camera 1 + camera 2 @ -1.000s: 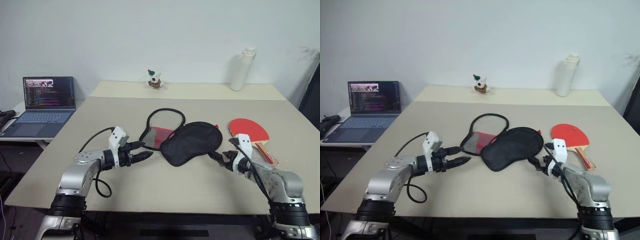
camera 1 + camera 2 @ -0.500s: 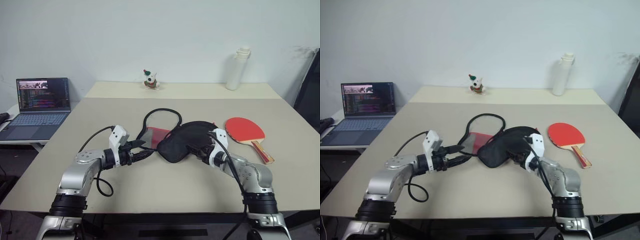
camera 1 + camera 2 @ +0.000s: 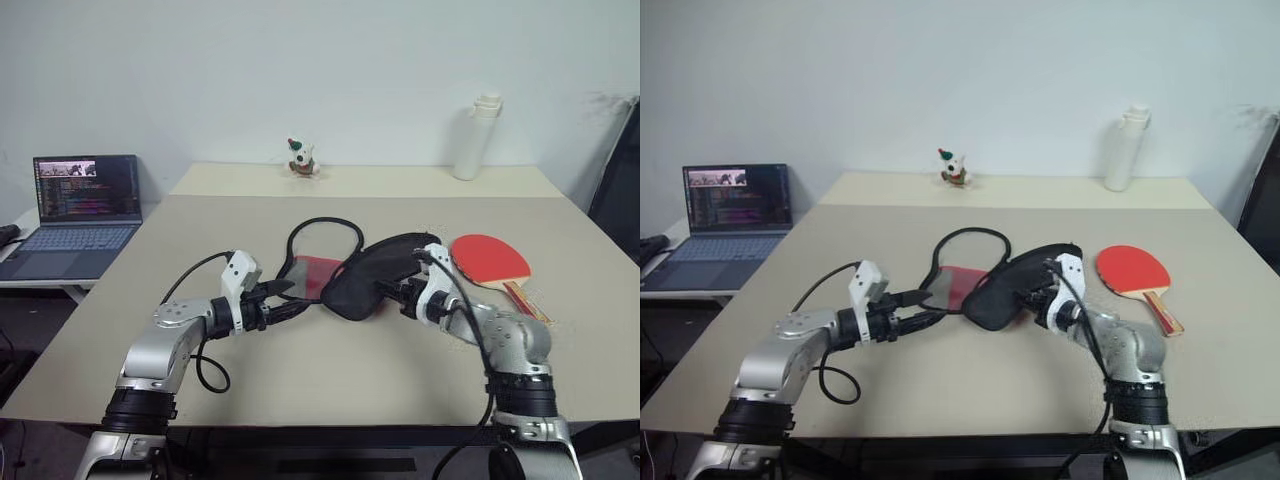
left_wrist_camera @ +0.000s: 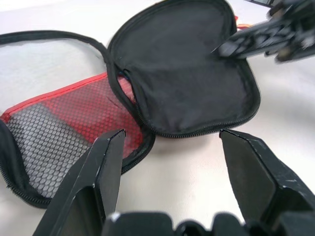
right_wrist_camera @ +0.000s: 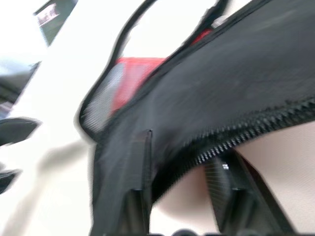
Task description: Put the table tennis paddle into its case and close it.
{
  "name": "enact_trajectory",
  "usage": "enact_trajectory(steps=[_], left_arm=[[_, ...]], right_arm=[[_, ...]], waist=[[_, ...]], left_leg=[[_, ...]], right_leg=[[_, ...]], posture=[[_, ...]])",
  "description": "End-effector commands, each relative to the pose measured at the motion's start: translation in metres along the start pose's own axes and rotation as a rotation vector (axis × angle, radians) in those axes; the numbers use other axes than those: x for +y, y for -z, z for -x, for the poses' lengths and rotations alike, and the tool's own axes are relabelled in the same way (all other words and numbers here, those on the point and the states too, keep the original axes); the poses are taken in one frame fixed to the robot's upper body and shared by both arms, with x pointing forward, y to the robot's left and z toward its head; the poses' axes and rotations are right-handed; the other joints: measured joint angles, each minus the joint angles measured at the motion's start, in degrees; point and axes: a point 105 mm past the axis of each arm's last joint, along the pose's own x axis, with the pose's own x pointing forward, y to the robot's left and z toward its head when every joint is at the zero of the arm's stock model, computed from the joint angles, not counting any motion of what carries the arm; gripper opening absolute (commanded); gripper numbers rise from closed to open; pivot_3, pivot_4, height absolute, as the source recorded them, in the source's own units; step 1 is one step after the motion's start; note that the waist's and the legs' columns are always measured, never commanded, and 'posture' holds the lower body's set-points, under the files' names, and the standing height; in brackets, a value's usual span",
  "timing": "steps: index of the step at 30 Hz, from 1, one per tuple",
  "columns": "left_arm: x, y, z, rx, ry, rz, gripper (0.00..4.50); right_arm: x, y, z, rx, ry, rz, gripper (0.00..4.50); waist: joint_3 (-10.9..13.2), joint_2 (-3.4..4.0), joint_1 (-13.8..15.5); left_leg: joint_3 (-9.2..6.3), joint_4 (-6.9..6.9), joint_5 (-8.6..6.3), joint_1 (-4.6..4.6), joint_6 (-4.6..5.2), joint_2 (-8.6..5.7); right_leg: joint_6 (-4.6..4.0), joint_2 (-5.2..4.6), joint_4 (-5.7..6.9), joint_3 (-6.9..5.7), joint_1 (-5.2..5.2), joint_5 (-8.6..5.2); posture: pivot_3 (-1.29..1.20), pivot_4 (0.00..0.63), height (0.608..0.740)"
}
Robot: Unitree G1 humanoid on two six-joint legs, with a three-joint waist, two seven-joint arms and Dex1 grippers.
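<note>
**Lifting the flap, paddle still outside**

While my right gripper (image 3: 402, 296) has the black flap of the case (image 3: 385, 273) pinched at its zipper edge, the job as I judge it is to open the mouth wide enough for the table tennis paddle (image 3: 492, 260) to slide in. To do that well I should keep the pinch on the hem, lift gently so the lower red half stays flat on the table (image 3: 300, 380), and let my left side pin that half down.

From the head views, the case lies at mid-table with its black cord loop (image 3: 322, 228) trailing toward the far side. The paddle rests red face up just to the right of the case, near my right forearm and untouched. My left gripper (image 3: 288, 298) sits just beside the red mesh side, jaws apart, holding nothing. Both forearms reach inward, the grippers pointing at each other and slightly down.

Seen from my left wrist, my two black fingers (image 4: 103, 167) stand wide either side of the case's near edge, the mesh pocket (image 4: 59, 132) and black lining (image 4: 182, 73) in front of them.

Seen from my right wrist, the black fabric and zipper teeth (image 5: 256, 129) run between my fingers, so I am gripping the flap.
</note>
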Motion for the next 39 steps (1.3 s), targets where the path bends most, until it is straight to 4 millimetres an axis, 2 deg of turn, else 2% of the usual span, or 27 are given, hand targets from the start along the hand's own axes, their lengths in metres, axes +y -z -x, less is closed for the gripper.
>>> enact_trajectory(steps=[1,5,9,13,15,22,28,31,34,39], left_arm=[[-0.004,-0.013,-0.001,-0.027,0.015,-0.063,3.33],[-0.003,-0.013,-0.002,-0.023,0.020,-0.068,3.33],[-0.003,-0.014,-0.004,-0.022,0.025,-0.073,3.33],[-0.003,-0.013,-0.005,-0.018,0.030,-0.078,3.33],[-0.003,-0.014,-0.006,-0.017,0.031,-0.081,3.33],[-0.003,-0.013,-0.006,-0.010,0.033,-0.095,3.33],[-0.002,-0.013,-0.005,-0.005,0.033,-0.101,3.33],[-0.002,-0.013,-0.005,-0.003,0.036,-0.104,3.33],[-0.003,-0.013,-0.005,0.002,0.040,-0.112,3.33],[-0.002,-0.013,-0.004,0.004,0.042,-0.118,3.33]], right_arm=[[0.010,-0.022,0.023,-0.026,-0.070,0.020,0.04],[0.003,-0.019,0.039,0.028,-0.071,0.026,0.01],[-0.012,-0.015,0.045,0.054,-0.025,0.027,0.01],[-0.034,-0.019,0.044,0.045,0.058,0.044,0.01],[-0.048,-0.027,0.045,0.035,0.104,0.071,0.01],[-0.092,-0.045,0.058,0.056,0.218,0.128,0.01],[-0.095,-0.039,0.054,0.098,0.196,0.172,0.01],[-0.098,-0.042,0.052,0.076,0.223,0.184,0.01],[-0.108,-0.054,0.058,0.029,0.296,0.244,0.59],[-0.114,-0.073,0.077,0.002,0.357,0.434,2.38]], waist=[[0.00,0.00,-0.07],[0.00,0.00,-0.12],[0.00,0.00,-0.19],[0.00,0.00,-0.21],[0.00,0.00,-0.20],[0.02,-0.02,-0.20],[0.02,-0.03,-0.23],[0.02,-0.03,-0.24],[0.02,-0.03,-0.21],[0.03,-0.02,-0.20]], left_leg=[[0.02,0.00,0.00,0.00,0.00,0.00],[0.00,-0.04,0.00,0.00,0.00,0.03],[0.03,-0.04,0.00,0.00,0.00,0.03],[0.07,-0.03,0.00,0.00,0.00,0.00],[0.08,-0.03,0.00,0.00,0.01,0.00],[0.09,-0.04,0.00,-0.02,0.01,-0.02],[0.09,-0.03,0.00,-0.03,0.01,-0.01],[0.09,-0.03,0.00,-0.03,0.01,-0.01],[0.09,-0.02,0.00,-0.03,0.01,-0.01],[0.09,-0.03,0.00,-0.06,0.01,-0.03]], right_leg=[[0.00,0.00,-0.01,0.01,0.00,0.00],[0.00,0.00,-0.02,0.00,-0.01,-0.01],[0.01,0.03,-0.02,0.01,-0.01,-0.01],[0.03,0.03,-0.04,0.03,-0.01,-0.02],[0.06,0.03,-0.04,0.03,0.00,-0.04],[0.05,0.04,-0.07,0.02,-0.02,-0.03],[0.05,0.04,-0.06,0.03,-0.02,-0.02],[0.05,0.04,-0.06,0.03,-0.02,-0.03],[0.05,0.03,-0.06,0.03,-0.02,-0.02],[0.04,0.02,-0.09,0.02,-0.03,-0.02]], posture=[[0.00,0.150,0.740],[0.00,0.150,0.740],[0.00,0.150,0.740],[0.00,0.150,0.740],[0.00,0.150,0.740],[0.00,0.150,0.740],[0.00,0.150,0.740],[0.00,0.150,0.740],[0.00,0.150,0.740],[0.00,0.150,0.740]])
